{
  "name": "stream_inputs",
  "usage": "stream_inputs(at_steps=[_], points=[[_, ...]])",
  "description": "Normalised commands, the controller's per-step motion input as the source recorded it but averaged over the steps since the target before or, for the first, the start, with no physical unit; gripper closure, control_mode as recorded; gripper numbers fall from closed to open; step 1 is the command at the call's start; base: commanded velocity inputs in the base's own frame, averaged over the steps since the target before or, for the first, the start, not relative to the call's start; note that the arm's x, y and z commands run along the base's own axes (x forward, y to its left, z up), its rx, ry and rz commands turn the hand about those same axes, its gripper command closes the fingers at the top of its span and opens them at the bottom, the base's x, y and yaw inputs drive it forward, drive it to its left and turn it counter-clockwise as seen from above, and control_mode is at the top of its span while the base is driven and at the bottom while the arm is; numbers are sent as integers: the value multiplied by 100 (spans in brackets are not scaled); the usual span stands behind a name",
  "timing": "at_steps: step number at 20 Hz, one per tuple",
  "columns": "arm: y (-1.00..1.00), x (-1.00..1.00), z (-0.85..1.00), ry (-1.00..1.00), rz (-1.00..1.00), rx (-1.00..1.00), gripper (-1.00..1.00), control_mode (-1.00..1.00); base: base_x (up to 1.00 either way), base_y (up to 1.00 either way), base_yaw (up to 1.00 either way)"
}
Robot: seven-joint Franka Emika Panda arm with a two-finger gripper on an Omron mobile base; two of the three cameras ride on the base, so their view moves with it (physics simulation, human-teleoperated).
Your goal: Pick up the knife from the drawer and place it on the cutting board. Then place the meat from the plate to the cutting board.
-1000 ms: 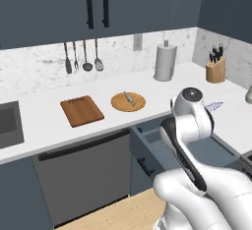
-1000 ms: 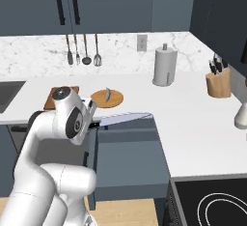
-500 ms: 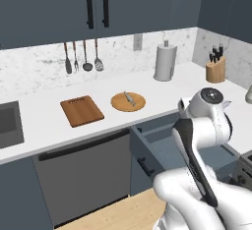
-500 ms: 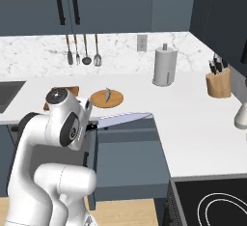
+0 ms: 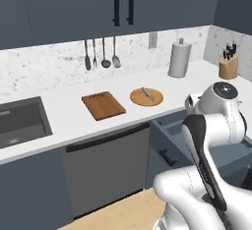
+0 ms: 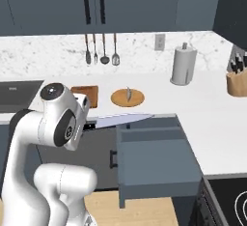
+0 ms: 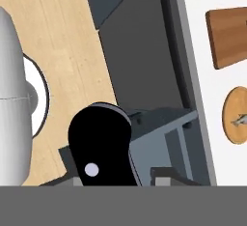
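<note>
Meat point(image 5: 147, 93) lies on plate point(image 5: 139, 99), right of cutting board point(image 5: 103, 105).

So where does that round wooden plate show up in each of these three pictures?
Left base view: the plate lies on the white counter near the middle, just right of the cutting board.
Right base view: the plate sits near the centre, again right of the cutting board.
Hand view: the plate is at the right edge, below the cutting board, because this camera is rolled.
Shared landmark: the cutting board beside it.
</note>
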Motion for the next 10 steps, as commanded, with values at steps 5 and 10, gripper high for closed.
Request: stream_inputs(at_steps=[5, 10], points=[[0, 0, 0, 0, 0, 0, 100, 100, -1, 100, -1], [0, 0, 0, 0, 0, 0, 100, 100, 41, 99, -3]])
